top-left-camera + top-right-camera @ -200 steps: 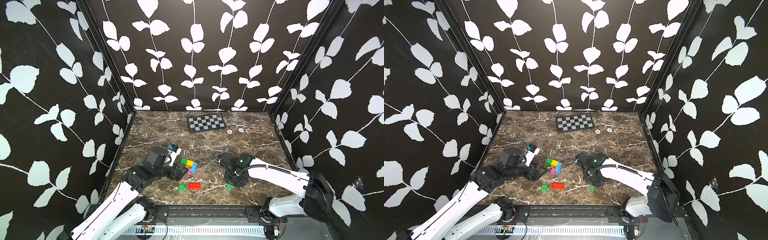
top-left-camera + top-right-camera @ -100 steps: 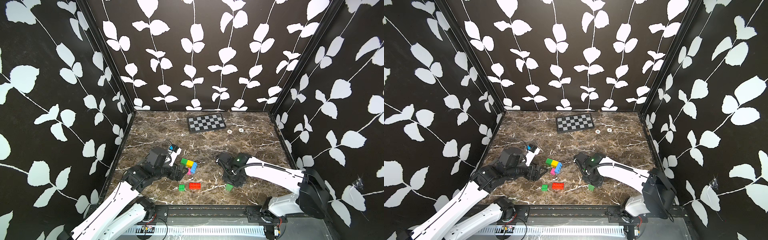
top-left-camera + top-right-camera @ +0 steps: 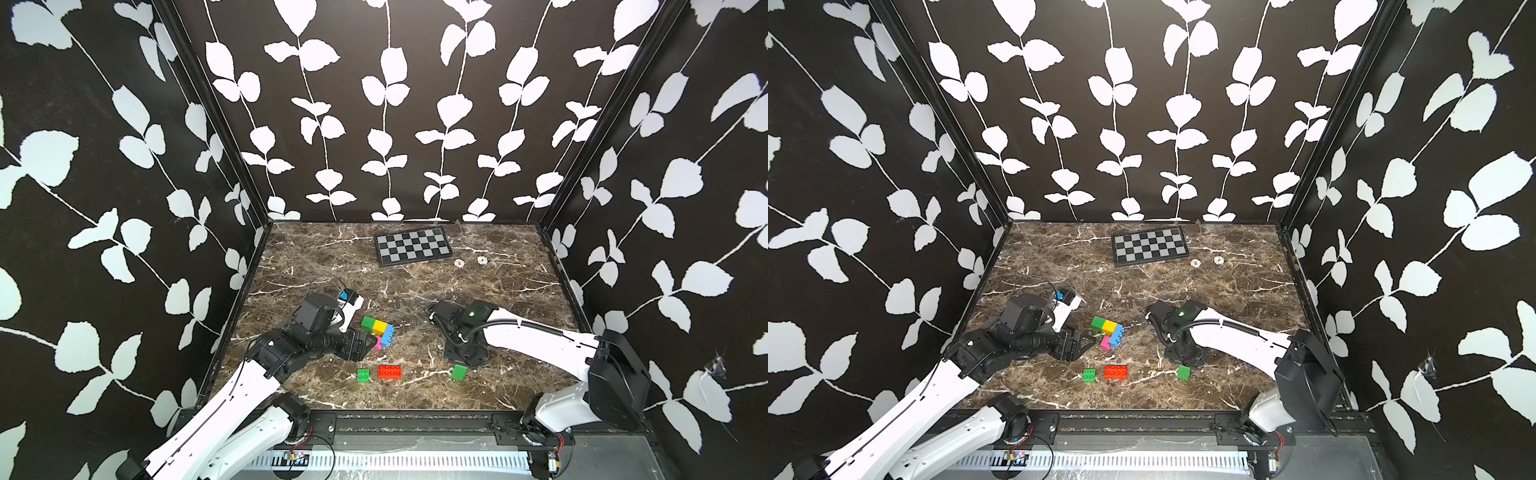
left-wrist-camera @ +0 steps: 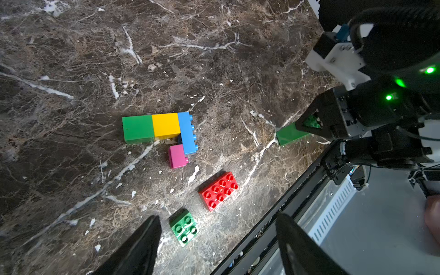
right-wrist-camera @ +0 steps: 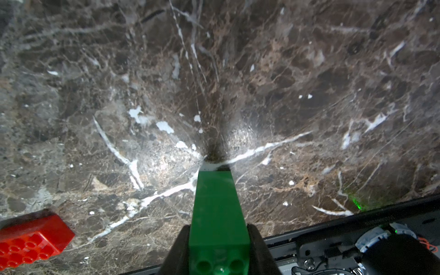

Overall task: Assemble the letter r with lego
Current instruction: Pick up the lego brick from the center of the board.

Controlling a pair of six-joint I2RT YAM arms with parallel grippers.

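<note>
The step in hand is bringing another piece to the half-built letter. The right gripper [image 5: 219, 240] is clamped on a long green piece [image 5: 217, 202], with the studs toward its wrist and the far end pointing down at the counter [image 3: 478, 286] near the front edge. Whether that end touches the surface cannot be told.

The partial letter lies flat, well to the side. A green brick [image 4: 138, 128] and a yellow brick [image 4: 166, 125] form a row, a blue brick [image 4: 187, 132] sits across its end, and a pink brick [image 4: 177, 156] hangs off the blue.

A red brick [image 4: 219, 190] and a small green brick [image 4: 184, 228] lie loose. The left gripper [image 4: 217, 240] stands wide and empty just beside the letter.

The next move probably calls for setting the green piece down and letting go of it. Its studs would later need lining up with the letter's free end, and the left gripper would have to brace the letter as the piece is pressed on.
</note>
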